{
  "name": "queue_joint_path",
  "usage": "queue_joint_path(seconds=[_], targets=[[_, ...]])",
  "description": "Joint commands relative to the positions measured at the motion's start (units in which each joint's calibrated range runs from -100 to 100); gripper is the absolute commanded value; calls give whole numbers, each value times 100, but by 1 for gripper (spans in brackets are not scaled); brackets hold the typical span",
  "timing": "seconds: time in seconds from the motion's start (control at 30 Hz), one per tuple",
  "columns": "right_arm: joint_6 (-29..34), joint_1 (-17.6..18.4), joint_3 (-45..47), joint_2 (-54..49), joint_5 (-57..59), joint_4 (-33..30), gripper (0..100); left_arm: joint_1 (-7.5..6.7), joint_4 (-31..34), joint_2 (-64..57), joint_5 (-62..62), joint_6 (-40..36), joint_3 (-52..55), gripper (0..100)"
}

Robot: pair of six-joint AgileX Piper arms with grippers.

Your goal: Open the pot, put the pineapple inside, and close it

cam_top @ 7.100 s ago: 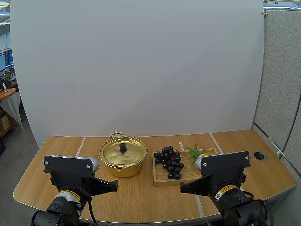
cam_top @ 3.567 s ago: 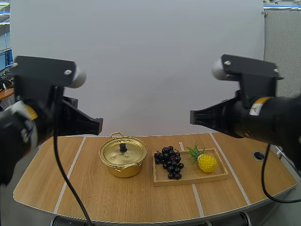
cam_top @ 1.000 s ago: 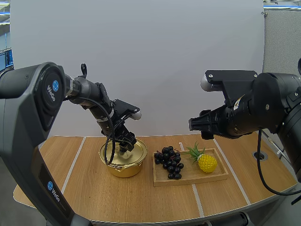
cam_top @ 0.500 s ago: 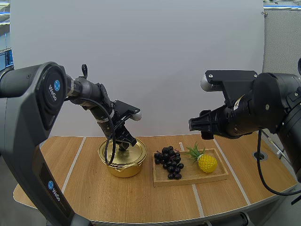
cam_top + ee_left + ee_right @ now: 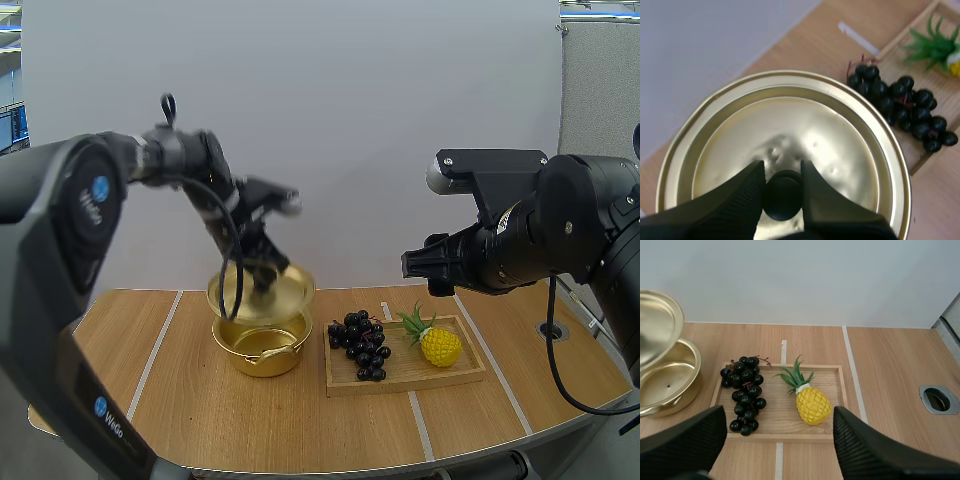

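My left gripper (image 5: 263,272) is shut on the black knob (image 5: 782,194) of the gold lid (image 5: 261,293) and holds it a little above the open gold pot (image 5: 262,350). The wrist view looks down on the lid (image 5: 785,135), with the fingers (image 5: 742,192) pinching the knob from both sides. The yellow pineapple (image 5: 440,345) lies on the wooden tray (image 5: 405,377) to the right of the pot. My right gripper (image 5: 412,267) hangs high above the tray, open, and its wrist view looks down at the pineapple (image 5: 812,405) between the spread fingers (image 5: 690,442).
A bunch of dark grapes (image 5: 362,345) lies on the tray's left half, between pot and pineapple. The pot (image 5: 667,385) shows a bare inside under the raised lid (image 5: 655,325). A round cable hole (image 5: 938,399) sits in the table at the far right.
My left gripper closed on the lid's knob and then lifted the lid straight up off the pot. The right arm has stayed still.
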Motion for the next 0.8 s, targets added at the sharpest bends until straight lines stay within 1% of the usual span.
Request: queue_joint_path(seconds=[0.0, 0.2, 0.37, 0.5, 0.63, 0.77], targets=[[5, -24, -34, -13, -40, -28, 100, -24, 153, -1134, 340, -351, -1201, 0], [5, -24, -34, -13, -40, -28, 100, -24, 901, -1857, 27, -707, -2639, 0], [5, -24, -34, -13, -40, -28, 100, -24, 1568, -2007, -148, -883, -4052, 0], [5, -24, -34, -13, -40, -28, 100, -24, 1634, -1982, -240, -945, -4998, 0], [5, -24, -34, -13, -97, -25, 100, -24, 1634, -1982, -708, -972, -5533, 0], [-107, -24, -34, -13, -199, -25, 100, -24, 1634, -1982, -1481, -972, -5840, 0]])
